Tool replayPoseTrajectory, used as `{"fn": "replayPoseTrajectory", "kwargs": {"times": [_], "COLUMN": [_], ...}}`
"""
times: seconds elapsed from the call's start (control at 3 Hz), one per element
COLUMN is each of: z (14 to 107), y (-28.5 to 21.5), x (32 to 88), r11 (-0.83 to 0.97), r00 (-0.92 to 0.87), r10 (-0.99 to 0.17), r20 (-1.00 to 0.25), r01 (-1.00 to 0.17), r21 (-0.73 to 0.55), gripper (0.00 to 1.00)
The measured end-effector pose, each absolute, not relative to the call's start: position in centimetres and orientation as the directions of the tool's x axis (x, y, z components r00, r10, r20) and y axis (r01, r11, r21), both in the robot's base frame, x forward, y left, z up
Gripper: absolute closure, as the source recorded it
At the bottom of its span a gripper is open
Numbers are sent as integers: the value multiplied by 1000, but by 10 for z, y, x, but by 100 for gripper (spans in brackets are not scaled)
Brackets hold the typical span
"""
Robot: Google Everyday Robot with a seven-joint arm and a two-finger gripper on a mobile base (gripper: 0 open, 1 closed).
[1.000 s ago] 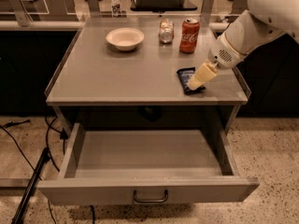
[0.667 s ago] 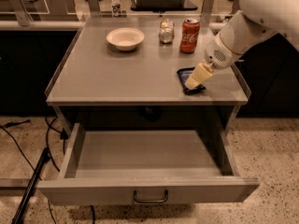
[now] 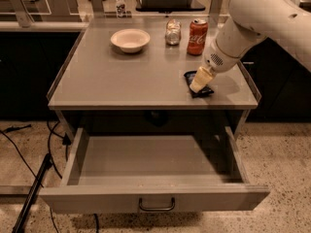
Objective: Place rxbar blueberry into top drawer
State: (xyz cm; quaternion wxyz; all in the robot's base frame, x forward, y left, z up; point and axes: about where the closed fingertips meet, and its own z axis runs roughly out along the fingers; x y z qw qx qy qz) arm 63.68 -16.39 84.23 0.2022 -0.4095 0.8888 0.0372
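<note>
The rxbar blueberry (image 3: 204, 92), a flat dark navy bar, lies on the grey table top near its front right corner. My gripper (image 3: 200, 83) hangs from the white arm straight over the bar and covers its middle, with its tip down at the bar. The top drawer (image 3: 154, 171) stands pulled out below the table, wide and shallow, with nothing in it; its dark bar handle (image 3: 156, 205) is at the centre of the front panel.
A red soda can (image 3: 197, 30) and a small silver can (image 3: 172, 32) stand at the back of the table (image 3: 121, 76). A white bowl (image 3: 130, 40) sits back left. Cables and a dark pole lie on the floor at left.
The arm has shifted slightly left and lower over the bar. The bar and the drawer have not moved.
</note>
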Motion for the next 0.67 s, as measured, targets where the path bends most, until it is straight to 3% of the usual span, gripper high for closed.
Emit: {"fn": "replayPoseTrajectory", "kwargs": {"times": [0.33, 0.67], "z": [839, 838], "y": [-169, -174], "x": [642, 645], "r11": [703, 740], "r00": [-625, -665], "r10": [-689, -658], "r20": [-367, -352], "r01": [-699, -658], "r21": [-129, -139], "gripper": [48, 37]}}
